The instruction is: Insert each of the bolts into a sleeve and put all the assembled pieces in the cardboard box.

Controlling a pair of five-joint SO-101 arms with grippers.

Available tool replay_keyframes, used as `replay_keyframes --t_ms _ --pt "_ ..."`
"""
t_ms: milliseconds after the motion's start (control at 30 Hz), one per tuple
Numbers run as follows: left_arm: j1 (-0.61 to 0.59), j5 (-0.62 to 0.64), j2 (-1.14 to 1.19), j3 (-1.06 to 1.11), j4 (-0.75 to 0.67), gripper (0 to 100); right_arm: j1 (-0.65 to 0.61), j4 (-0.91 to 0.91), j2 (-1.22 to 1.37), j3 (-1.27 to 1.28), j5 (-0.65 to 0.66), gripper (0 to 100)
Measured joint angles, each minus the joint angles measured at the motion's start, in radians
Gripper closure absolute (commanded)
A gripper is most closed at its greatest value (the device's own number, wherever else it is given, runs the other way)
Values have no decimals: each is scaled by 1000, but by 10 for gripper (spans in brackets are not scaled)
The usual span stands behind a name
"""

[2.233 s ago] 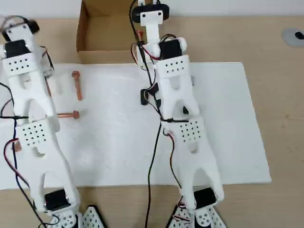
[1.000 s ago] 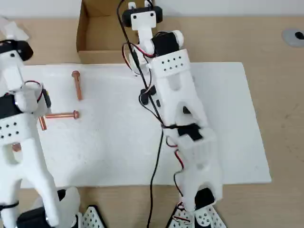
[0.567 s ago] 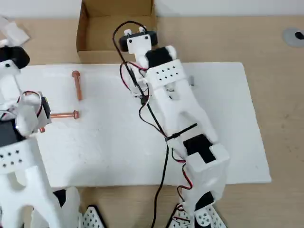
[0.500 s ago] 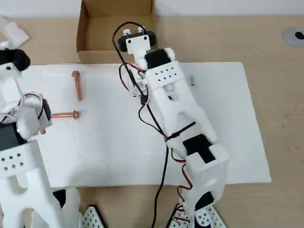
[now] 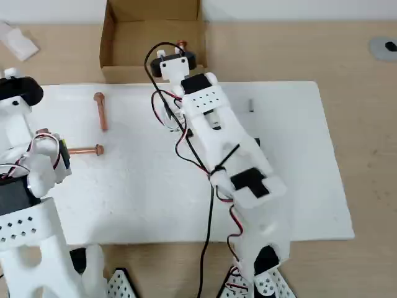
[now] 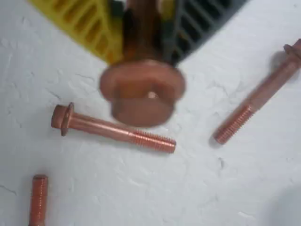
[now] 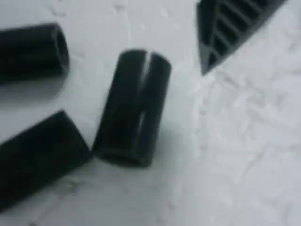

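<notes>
My left gripper is shut on a copper bolt, its head toward the camera, held above the white mat. In the high view that left gripper hangs over the mat's left edge. Three loose bolts lie under it; two of these bolts show from above. My right gripper is open over three black sleeves lying on the mat, with one black finger showing. The right arm stretches toward the cardboard box, hiding those sleeves from above. A copper piece shows at the box's right side.
The white foam mat covers the table's middle. A small dark sleeve lies alone to the right of the right arm. A white scrap sits at the far left, and a grey disc at the far right.
The right arm drew back from over the box and swung left, down over the sleeves. The left arm pulled back toward its base and holds a bolt lifted off the mat.
</notes>
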Motion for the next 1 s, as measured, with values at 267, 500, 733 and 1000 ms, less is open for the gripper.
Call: replay_keyframes --t_ms 267,500,733,1000 --pt "0 6 0 0 0 992 0 12 129 -137 0 620" --pt "0 6 0 0 0 992 -12 75 189 -206 0 620" --pt "0 6 0 0 0 992 -12 74 201 -216 0 736" --pt "0 6 0 0 0 992 -14 74 201 -216 0 778"
